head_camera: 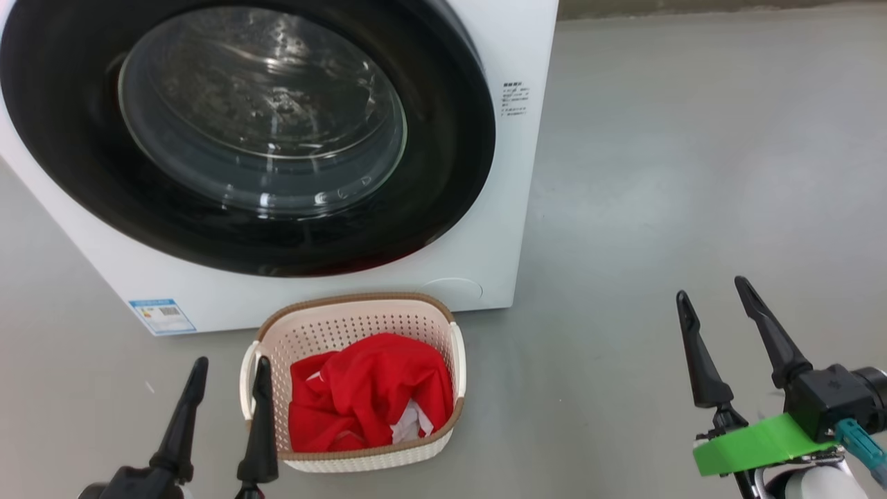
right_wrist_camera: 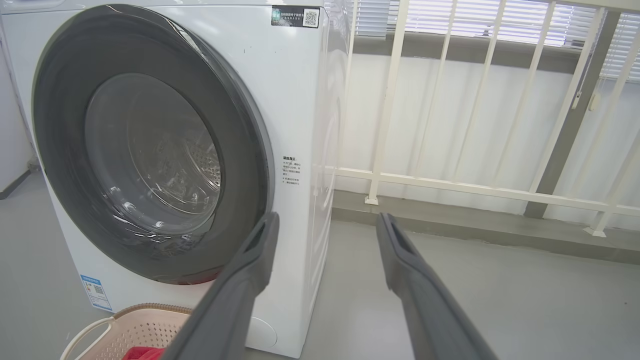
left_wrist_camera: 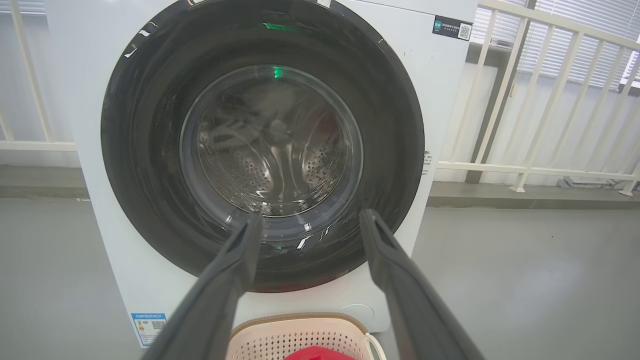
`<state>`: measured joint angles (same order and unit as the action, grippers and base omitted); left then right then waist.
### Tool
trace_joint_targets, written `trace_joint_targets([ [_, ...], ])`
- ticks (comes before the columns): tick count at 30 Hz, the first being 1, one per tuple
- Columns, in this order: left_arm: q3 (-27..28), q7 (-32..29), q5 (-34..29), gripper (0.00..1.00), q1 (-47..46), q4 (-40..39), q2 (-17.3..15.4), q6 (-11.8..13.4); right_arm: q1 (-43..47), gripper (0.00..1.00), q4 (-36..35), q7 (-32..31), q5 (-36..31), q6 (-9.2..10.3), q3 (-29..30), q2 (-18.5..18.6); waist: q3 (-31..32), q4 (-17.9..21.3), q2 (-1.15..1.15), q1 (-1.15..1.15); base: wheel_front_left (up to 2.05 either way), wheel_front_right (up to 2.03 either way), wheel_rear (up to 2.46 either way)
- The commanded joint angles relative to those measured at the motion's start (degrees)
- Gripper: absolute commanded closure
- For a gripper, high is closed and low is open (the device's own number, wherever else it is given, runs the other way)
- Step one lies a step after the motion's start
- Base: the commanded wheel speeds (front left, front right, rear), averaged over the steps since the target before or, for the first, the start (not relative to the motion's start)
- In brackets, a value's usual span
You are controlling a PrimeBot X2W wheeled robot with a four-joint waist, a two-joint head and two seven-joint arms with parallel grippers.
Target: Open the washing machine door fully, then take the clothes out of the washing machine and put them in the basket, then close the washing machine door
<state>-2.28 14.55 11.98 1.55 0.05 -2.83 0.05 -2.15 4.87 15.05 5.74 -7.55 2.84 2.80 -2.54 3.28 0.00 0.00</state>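
Note:
The white washing machine stands ahead with its round black-rimmed door flat against the front. Through the glass bowl I see the steel drum. On the floor in front sits the cream basket holding the red and white clothes. My left gripper is open at the basket's left handle, nothing between its fingers. My right gripper is open well to the right of the basket, over bare floor. In the wrist views both grippers point toward the machine.
Grey floor spreads to the right of the machine. A cream railing and a white wall stand behind and beside it. A blue label sits at the machine's lower left corner.

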Motion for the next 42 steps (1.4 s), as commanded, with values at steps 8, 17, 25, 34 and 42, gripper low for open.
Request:
trace_joint_targets([
  [8,2.24,0.45,-1.06,0.00,1.77,-2.43,-0.42,1.21,2.86,0.00,-2.35,-0.05,1.80,0.06,-1.09,0.09,2.71,0.63,0.00,0.00,0.00,0.00,0.00],
  [17,2.30,0.45,-0.96,0.00,3.35,-2.72,-0.32,1.60,4.03,0.00,-2.72,-0.05,2.42,0.06,-1.52,0.09,3.71,0.81,0.00,0.00,0.00,0.00,0.00],
  [25,0.32,0.00,-1.25,1.00,4.56,-1.43,0.01,1.50,4.44,1.00,-1.06,0.00,1.87,0.00,-0.19,-0.39,3.66,0.73,0.00,0.00,0.00,0.00,0.00],
  [34,0.18,-1.07,1.81,1.00,4.27,1.67,0.15,1.25,4.50,1.00,2.10,-0.62,5.43,0.00,-0.31,-1.02,3.64,0.56,0.00,0.07,0.00,0.00,0.00],
  [42,0.53,-2.21,7.23,1.00,3.46,2.43,-0.05,0.77,3.85,1.00,2.65,-1.68,11.22,0.01,-0.48,-0.59,3.52,0.30,0.00,0.01,0.00,0.00,0.00],
])
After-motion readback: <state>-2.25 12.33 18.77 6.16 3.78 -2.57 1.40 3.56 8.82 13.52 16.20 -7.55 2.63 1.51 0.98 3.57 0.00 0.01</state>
